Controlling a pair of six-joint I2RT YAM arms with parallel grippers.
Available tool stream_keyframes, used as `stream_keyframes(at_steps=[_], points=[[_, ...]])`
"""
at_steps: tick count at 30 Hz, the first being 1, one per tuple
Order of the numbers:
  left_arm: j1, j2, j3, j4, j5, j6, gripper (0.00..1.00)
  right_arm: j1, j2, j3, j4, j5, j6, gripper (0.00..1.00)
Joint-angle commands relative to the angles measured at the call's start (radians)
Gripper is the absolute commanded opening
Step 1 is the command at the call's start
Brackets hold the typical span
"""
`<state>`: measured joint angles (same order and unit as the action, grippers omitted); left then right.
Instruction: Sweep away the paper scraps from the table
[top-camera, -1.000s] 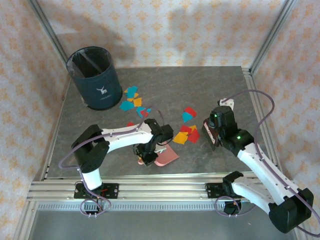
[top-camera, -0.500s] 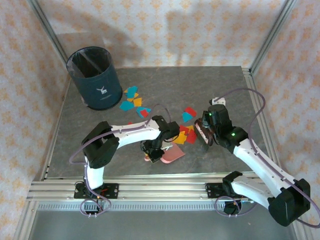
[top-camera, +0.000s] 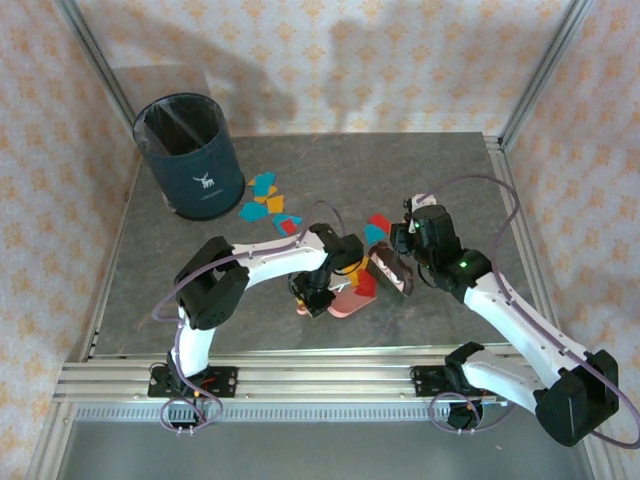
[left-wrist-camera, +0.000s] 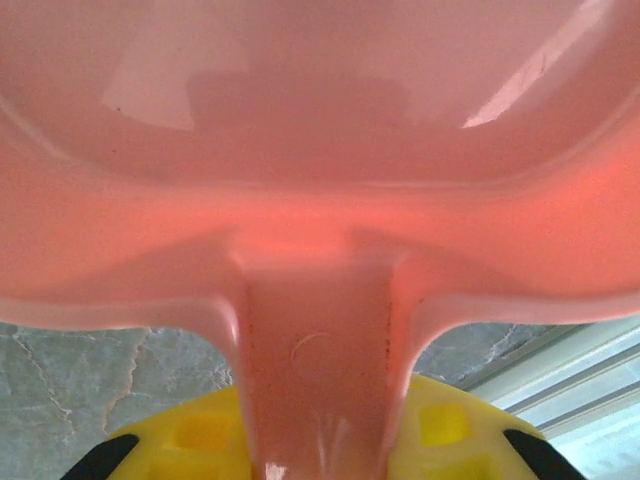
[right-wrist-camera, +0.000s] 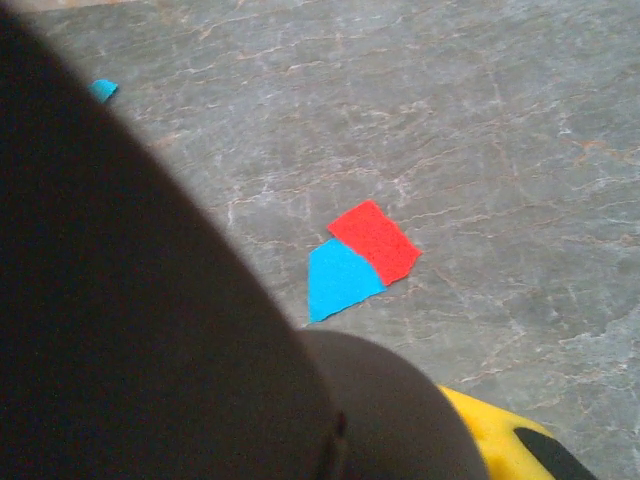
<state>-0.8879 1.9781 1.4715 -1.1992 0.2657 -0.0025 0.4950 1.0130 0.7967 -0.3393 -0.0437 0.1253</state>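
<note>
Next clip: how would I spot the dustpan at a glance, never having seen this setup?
On the grey table, look at the near middle, where the left arm curls inward. The dustpan is the flat pink scoop held by its handle in the left claw. Unlike the small red, yellow and teal scraps and the dark brush nearby, it is pink.
</note>
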Motion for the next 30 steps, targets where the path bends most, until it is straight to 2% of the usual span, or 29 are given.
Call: stream_keyframes(at_steps=[1,8,14,18,25,30], points=[[0.014,0.016,0.019,0.004,-0.002,-0.023,0.00,0.010,0.011,0.034,-0.034,-0.071,-0.017,0.00],[0.024,0.004,0.007,0.012,-0.008,-0.027,0.00,0.013,0.008,0.043,-0.023,-0.117,-0.012,0.00],[0.037,-0.037,-0.039,0.026,-0.012,-0.033,0.00,0.015,-0.047,0.009,0.062,-0.055,0.036,0.00],[0.055,-0.062,-0.082,0.043,-0.014,-0.038,0.00,0.013,-0.085,-0.019,0.113,0.071,0.072,0.00],[0.077,-0.107,-0.117,0.061,-0.005,-0.034,0.00,0.013,-0.104,-0.050,0.193,0.379,0.107,0.00],[0.092,-0.109,-0.123,0.064,-0.005,-0.026,0.00,-0.012,-0.055,-0.048,0.282,0.470,0.062,0.00]])
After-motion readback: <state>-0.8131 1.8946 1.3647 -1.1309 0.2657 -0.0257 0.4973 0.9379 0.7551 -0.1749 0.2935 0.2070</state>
